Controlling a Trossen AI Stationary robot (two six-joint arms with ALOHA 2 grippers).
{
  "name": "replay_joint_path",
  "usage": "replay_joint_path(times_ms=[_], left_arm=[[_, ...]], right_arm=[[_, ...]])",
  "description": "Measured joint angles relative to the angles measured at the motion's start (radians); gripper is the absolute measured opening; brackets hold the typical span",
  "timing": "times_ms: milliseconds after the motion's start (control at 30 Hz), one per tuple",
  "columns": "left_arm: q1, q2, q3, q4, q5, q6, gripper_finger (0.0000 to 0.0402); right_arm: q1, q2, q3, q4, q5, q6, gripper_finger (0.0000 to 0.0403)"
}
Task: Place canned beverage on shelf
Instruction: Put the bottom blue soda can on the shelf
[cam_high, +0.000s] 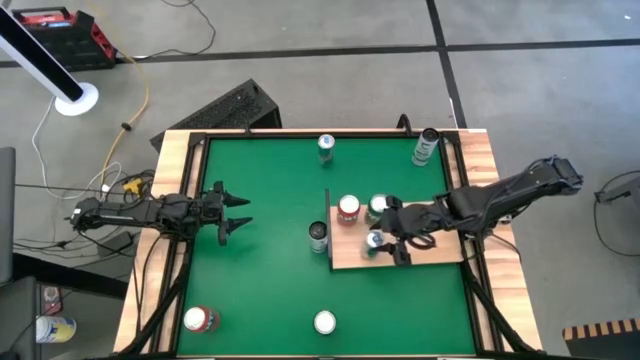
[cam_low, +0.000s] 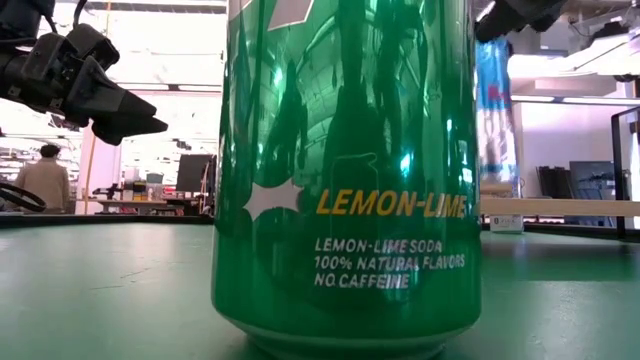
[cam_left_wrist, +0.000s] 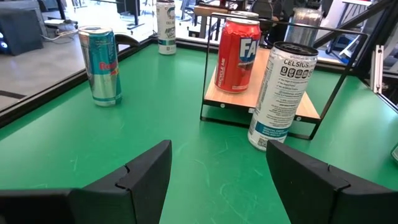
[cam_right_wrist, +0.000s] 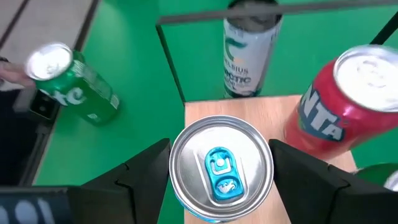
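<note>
The shelf (cam_high: 440, 250) is a light wooden board with a thin dark upright edge (cam_high: 329, 228), right of the table's middle. A red can (cam_high: 348, 209) and a green can (cam_high: 379, 206) stand on it. My right gripper (cam_high: 378, 240) is shut on a silver-topped can with a blue tab (cam_right_wrist: 219, 165) over the board's near part. A white and dark can (cam_high: 318, 235) stands on the green table just left of the shelf. My left gripper (cam_high: 235, 213) is open and empty over the table's left side; it also shows in the left wrist view (cam_left_wrist: 217, 180). My right gripper pinches the blue-tab can by its two opposite sides just below the rim (cam_right_wrist: 174, 163) between its two fingers. The fingers come from the table's right side, slanting down. The can is upright over the shelf board; whether its base rests on the board is hidden.
A blue and silver can (cam_high: 326, 147) stands at the far middle and a white can (cam_high: 425, 147) at the far right. A red can (cam_high: 200, 320) and a green lemon-lime can (cam_high: 325, 322) stand near the front edge. Green table and the white and dark can lie between my left gripper and the shelf.
</note>
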Motion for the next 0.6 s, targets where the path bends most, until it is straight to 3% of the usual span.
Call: replay_joint_path(times_ms=[200, 600], left_arm=[[0.000, 0.000, 0.000, 0.000, 0.000, 0.000, 0.0245], [0.000, 0.000, 0.000, 0.000, 0.000, 0.000, 0.0245]], right_arm=[[0.043, -0.107, 0.001, -0.058, 0.060, 0.054, 0.0283], [0.077, -0.294, 0.002, -0.424, 0.302, 0.273, 0.0282]])
